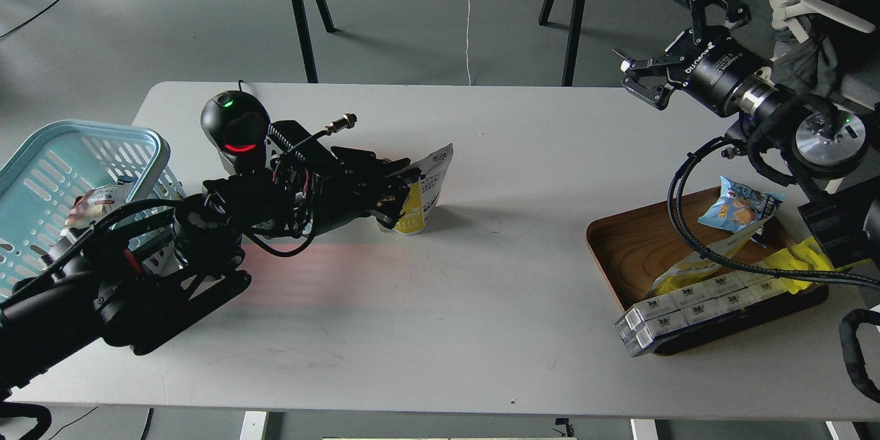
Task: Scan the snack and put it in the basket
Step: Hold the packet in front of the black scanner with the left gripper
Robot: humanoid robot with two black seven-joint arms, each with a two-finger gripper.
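The snack [433,182], a pouch with a yellow bottom and a white top with dark text, stands upright on the white table [481,302], left of centre. My left gripper [401,195] is at the pouch's left side, its dark fingers spread above and below that edge and partly hiding the yellow part. The light blue basket [41,165] sits at the table's left edge, behind my left arm. My right gripper [670,48] is open and empty, raised above the table's far right corner.
A black scanner [234,127] with a red light stands just behind my left wrist. A packet [93,201] lies in the basket. A brown wooden tray [636,247] at the right holds a small blue bag [739,206], a yellow wrapper [804,258] and white boxes [687,306].
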